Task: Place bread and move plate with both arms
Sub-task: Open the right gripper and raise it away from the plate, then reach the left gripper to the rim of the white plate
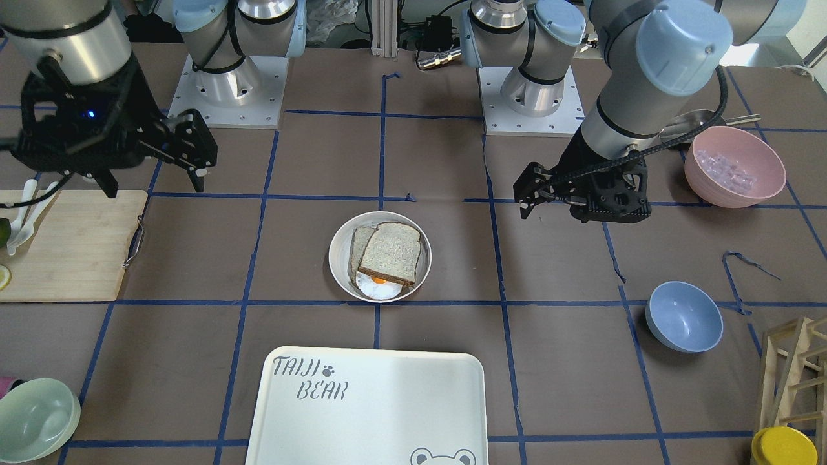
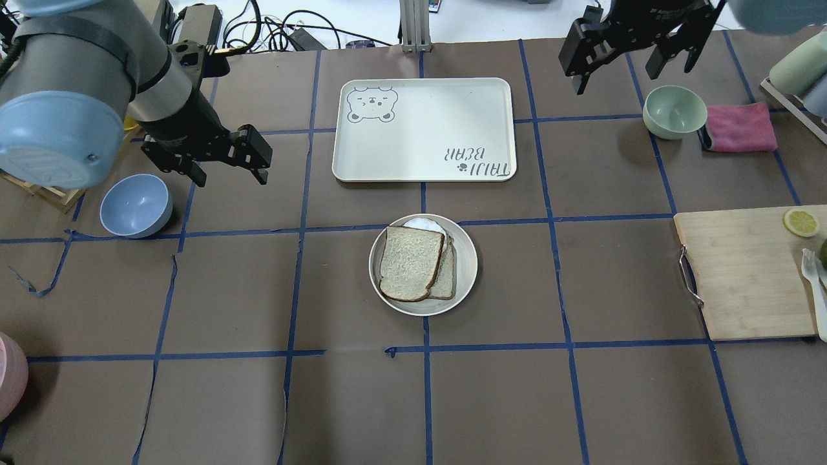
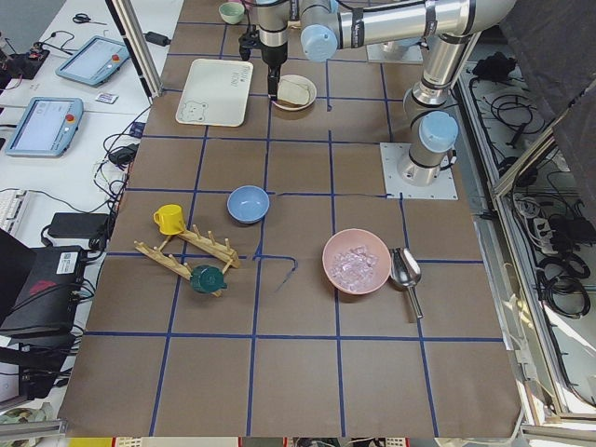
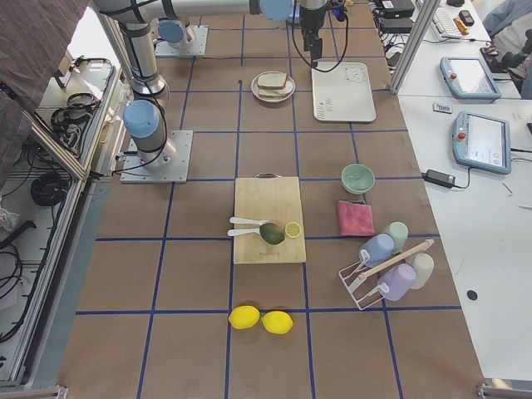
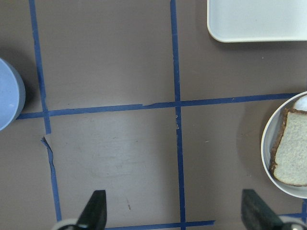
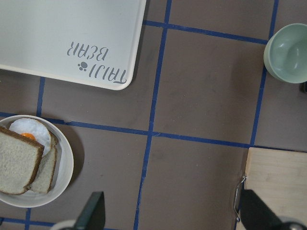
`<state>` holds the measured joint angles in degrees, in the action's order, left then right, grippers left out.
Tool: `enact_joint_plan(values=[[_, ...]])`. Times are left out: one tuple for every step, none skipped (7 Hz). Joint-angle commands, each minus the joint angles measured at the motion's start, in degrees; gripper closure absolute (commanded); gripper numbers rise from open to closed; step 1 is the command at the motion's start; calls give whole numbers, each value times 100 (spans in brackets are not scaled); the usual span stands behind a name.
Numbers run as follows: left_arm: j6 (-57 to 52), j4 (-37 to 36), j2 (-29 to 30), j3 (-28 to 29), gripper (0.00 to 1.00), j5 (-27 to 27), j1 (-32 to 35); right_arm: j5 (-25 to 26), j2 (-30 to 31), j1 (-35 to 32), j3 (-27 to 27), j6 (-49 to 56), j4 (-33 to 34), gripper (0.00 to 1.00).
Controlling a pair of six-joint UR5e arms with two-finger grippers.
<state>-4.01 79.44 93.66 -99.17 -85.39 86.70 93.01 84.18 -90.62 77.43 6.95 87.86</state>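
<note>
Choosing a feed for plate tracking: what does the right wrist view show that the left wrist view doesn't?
Right wrist only: the fried egg's yolk, the lower slice, a pale green bowl, the cutting board corner, the tray lettering TAIJI BEAR. Left wrist only: a blue bowl edge. Both: the plate, the bread, the tray, plus that arm's own open fingers: left end effector, right end effector.

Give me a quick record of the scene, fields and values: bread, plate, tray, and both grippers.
bread: on the plate, atop a second slice and a fried egg
plate: on the table, apart from the tray
left gripper: open, empty, above the table
right gripper: open, empty, high above the table
</note>
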Motion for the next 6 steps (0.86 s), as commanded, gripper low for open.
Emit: enact_joint_plan(values=[[147,-826,248,-435,0,469,214,-2,90,-8,-80,-464,-269,0],[147,-1086,458,-602,0,479,433,-37,21,-8,-62,-702,87,0],[146,-1428,678,-743,0,488,661,-72,55,-26,-62,-965,195,0],[155,-2014,941,-953,1,505,768,-55,73,-26,-9,-1351,109,0],[173,-2586,1196,-1112,14,688,917,-73,73,-26,61,-1389,152,0],[190,-2713,1425,-1140,21,699,1058,-108,81,-26,87,-1390,161,0]])
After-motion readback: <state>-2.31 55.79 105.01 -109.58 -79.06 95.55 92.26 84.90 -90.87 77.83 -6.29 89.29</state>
